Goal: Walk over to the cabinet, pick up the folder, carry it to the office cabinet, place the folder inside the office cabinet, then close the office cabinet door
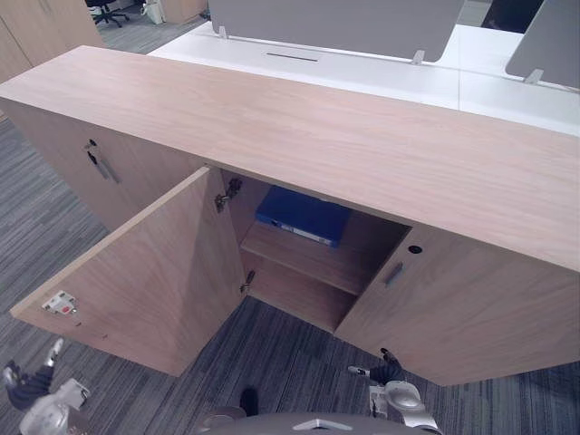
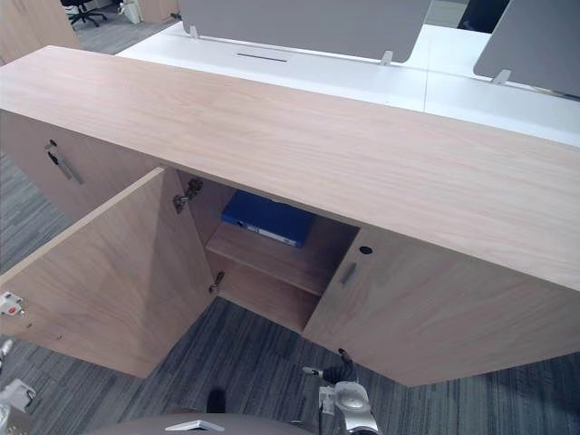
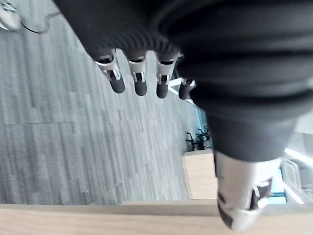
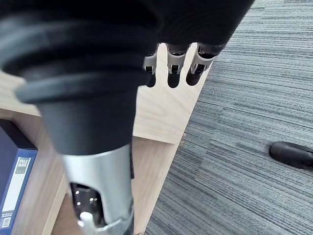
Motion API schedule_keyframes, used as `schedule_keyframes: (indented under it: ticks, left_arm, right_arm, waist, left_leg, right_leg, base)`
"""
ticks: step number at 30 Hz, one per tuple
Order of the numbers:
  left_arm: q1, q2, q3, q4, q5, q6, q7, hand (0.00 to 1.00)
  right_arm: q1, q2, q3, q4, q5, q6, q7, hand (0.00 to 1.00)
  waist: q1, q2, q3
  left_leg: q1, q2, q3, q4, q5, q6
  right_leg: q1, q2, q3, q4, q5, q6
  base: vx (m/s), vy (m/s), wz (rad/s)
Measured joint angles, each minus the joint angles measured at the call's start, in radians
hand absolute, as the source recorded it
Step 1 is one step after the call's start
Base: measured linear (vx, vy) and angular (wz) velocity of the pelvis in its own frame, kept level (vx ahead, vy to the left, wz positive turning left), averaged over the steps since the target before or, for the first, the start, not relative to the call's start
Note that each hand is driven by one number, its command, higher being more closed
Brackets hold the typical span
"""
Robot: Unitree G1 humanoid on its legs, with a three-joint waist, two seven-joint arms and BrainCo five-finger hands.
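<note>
A blue folder (image 1: 304, 216) lies flat on the upper shelf inside the low wooden cabinet (image 1: 317, 136); its spine label also shows in the right wrist view (image 4: 14, 181). The cabinet's left door (image 1: 145, 272) stands swung out towards me, and the right door (image 1: 435, 317) is closed. My left hand (image 1: 41, 390) hangs low in front of the open door, its fingers (image 3: 140, 83) relaxed and holding nothing. Below the closed right door hangs my right hand (image 1: 394, 385), its fingers (image 4: 173, 73) also relaxed and empty. Both hands are well short of the folder.
A further closed door with a handle (image 1: 98, 163) is on the cabinet's left. White desks (image 1: 362, 72) with grey partition screens (image 1: 335, 23) stand behind the cabinet. Grey carpet (image 1: 290, 362) lies between me and the opening. The lower shelf (image 1: 299, 294) is bare.
</note>
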Motion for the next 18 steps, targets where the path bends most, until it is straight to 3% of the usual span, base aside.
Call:
schedule_keyframes:
  ticks: [10,18]
  left_arm:
    - [-0.038,0.048,-0.102,-0.093,0.094,-0.004,-0.032,0.00]
    - [-0.016,0.053,-0.151,-0.132,0.096,-0.003,-0.042,0.00]
  right_arm:
    - [0.002,-0.003,0.001,-0.001,0.000,-0.002,0.004,0.00]
    - [0.019,-0.004,-0.001,-0.001,0.000,-0.002,0.005,0.00]
  waist:
    - [0.011,-0.011,0.010]
    - [0.020,-0.014,0.011]
  left_leg:
    - [-0.003,0.003,-0.004,0.000,-0.007,-0.010]
    - [0.001,0.011,0.013,0.000,-0.013,-0.019]
  right_leg:
    - [0.001,0.007,0.004,-0.005,-0.008,-0.010]
    - [0.000,0.015,0.065,-0.006,-0.010,-0.013]
  base:
    - [0.00,-0.002,0.00]
    - [0.01,-0.012,0.00]
